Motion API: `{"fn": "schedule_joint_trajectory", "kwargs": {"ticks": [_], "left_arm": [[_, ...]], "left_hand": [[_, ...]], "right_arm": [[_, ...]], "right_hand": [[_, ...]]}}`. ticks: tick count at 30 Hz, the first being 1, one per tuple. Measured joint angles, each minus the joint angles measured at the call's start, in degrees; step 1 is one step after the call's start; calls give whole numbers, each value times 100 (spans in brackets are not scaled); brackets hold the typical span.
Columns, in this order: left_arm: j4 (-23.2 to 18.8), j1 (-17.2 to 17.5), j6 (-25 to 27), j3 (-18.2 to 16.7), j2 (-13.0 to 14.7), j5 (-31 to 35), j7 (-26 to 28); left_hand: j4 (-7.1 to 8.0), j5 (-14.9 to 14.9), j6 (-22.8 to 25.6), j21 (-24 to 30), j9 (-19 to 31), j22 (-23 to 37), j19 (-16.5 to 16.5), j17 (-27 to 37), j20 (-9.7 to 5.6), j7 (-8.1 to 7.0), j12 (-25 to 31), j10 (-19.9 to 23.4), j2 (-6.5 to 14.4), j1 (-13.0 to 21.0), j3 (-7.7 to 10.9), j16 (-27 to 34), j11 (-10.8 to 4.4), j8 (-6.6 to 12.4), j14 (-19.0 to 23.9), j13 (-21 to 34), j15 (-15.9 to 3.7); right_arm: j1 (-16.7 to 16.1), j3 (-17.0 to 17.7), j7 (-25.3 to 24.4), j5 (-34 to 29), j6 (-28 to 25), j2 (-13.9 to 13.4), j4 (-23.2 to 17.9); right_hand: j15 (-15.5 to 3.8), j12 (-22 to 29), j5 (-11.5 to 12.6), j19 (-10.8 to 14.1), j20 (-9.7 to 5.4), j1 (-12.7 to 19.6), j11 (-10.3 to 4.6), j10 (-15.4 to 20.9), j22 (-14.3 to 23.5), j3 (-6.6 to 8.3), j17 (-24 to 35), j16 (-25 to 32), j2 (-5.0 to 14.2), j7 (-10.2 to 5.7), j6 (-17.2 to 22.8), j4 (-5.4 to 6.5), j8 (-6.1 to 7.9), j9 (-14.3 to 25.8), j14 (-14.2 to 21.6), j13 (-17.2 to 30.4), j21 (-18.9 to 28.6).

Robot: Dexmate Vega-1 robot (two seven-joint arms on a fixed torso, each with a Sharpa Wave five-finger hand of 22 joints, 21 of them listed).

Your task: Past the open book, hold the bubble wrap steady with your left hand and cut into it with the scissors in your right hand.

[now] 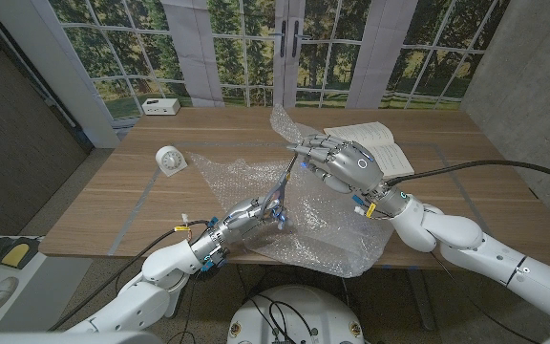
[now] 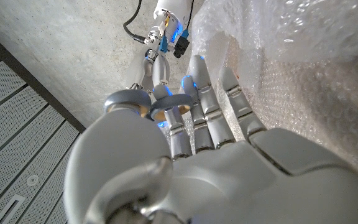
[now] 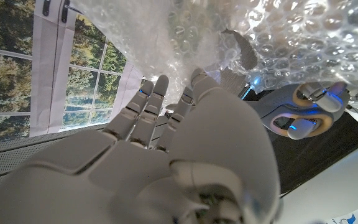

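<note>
- Head view: one clear, crinkled bubble wrap [image 1: 323, 225] sheet under both hands, one open book [image 1: 370, 145] beyond.
- Left hand [image 1: 251, 218] holds one pair of scissors [image 1: 281, 191].
- Right hand [image 1: 342, 162] pinches the raised wrap.

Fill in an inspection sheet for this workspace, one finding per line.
Surface: wooden table, blue tape lines on it.
Job's things: clear bubble wrap sheet spread mid-table, one edge raised; grey-handled scissors point at it; open book lies behind.
Clutter: small round white clock; white box at the far edge.
Hands: left hand holds the scissors, not the right; right hand grips the raised wrap.
Cables: black cable runs off the right arm.
Surroundings: backdrop of windows and trees; grey walls.
</note>
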Motion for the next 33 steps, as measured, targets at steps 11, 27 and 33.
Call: {"fn": "schedule_joint_trajectory", "kwargs": {"ticks": [11, 27, 33], "left_arm": [[78, -13, -89, -51, -82, -84, -189], [133, 52, -289, -186, -226, -162, -171], [144, 104, -389, -230, -267, -81, -20]], "left_hand": [[8, -89, -90, 71, 0, -30, -51, 58, 7, 74, -42, -55, 39, -39, 8, -65, 28, 33, -28, -12, 30], [127, -266, 350, 263, 2, -154, -3, 100, -58, -134, -96, 39, 60, -142, 129, -192, 122, 67, 149, -181, 57], [-158, -370, 420, 264, -252, -254, 43, -83, -103, -236, -245, 243, -719, -995, 448, -411, -91, -29, 303, -286, -98]], "right_arm": [[131, -90, 168, 96, -93, 66, 196], [216, -163, 229, 222, -159, 98, 363], [234, -180, 245, 253, -185, 107, 405]], "right_hand": [[0, 5, 0, 0, 0, 0, 0, 0, 0, 0, 1, 0, 0, -48, 15, 0, -18, -3, 0, -13, 0], [11, 3, 0, 0, 0, 0, 1, 0, -1, 0, 8, 0, 0, -40, 21, 0, -19, 1, 11, -25, 0], [18, 2, 0, 0, 0, 0, 1, 0, 0, -1, 8, 0, 0, 4, 67, -1, -11, 43, 44, -22, 1]]}}
